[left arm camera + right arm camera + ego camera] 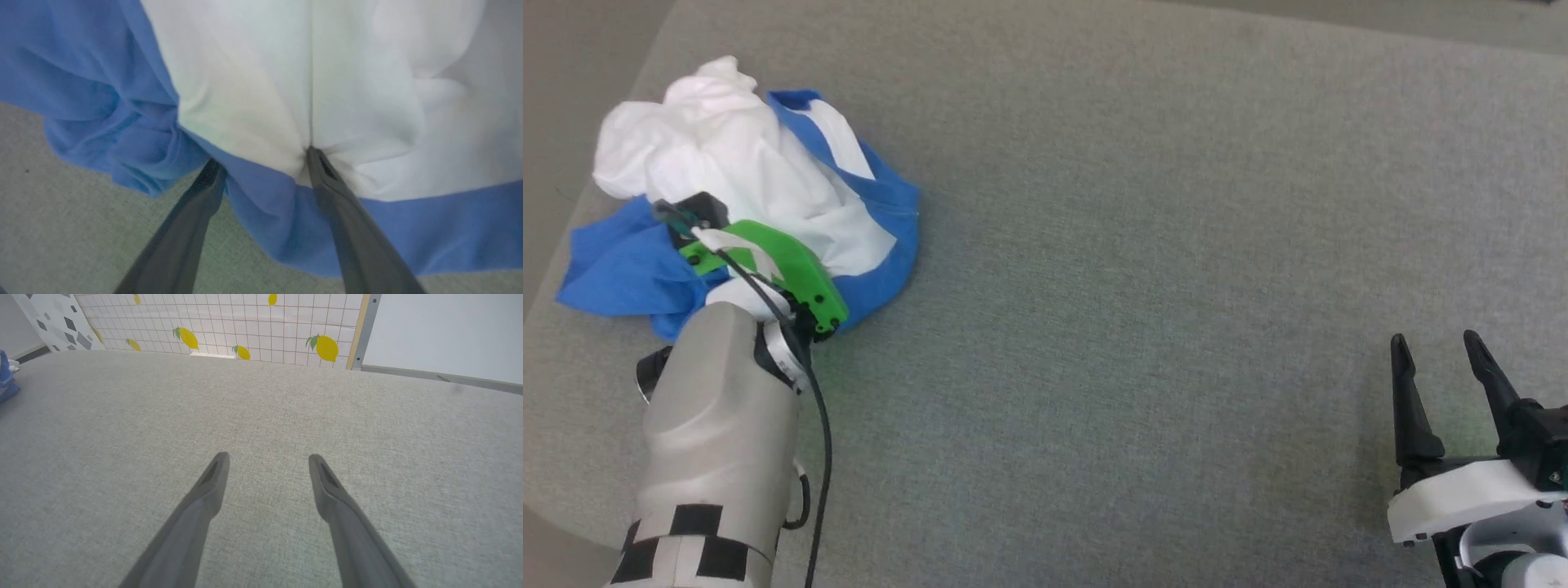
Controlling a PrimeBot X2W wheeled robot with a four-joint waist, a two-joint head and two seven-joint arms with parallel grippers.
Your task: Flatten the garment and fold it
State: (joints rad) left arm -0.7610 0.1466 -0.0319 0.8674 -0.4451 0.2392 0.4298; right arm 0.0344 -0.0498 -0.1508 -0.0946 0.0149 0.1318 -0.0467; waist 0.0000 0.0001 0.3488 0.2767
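Note:
The garment (743, 163) lies crumpled in a heap at the far left of the grey padded surface (1143, 261), white in the middle with blue cloth around it. My left arm reaches into its near side, and the green wrist bracket (784, 269) covers the fingers. In the left wrist view my left gripper (263, 157) is open, its two fingers spread and pressed into the blue hem band and white cloth of the garment (245, 81). My right gripper (1435, 339) stands open at the lower right, far from the shirt, nothing between its fingers (267, 457).
The surface's left edge (547, 278) runs close beside the heap, with floor beyond. A tiled wall with lemon prints (245, 326) stands past the far edge. A blue bit of the garment (6, 377) shows at the left of the right wrist view.

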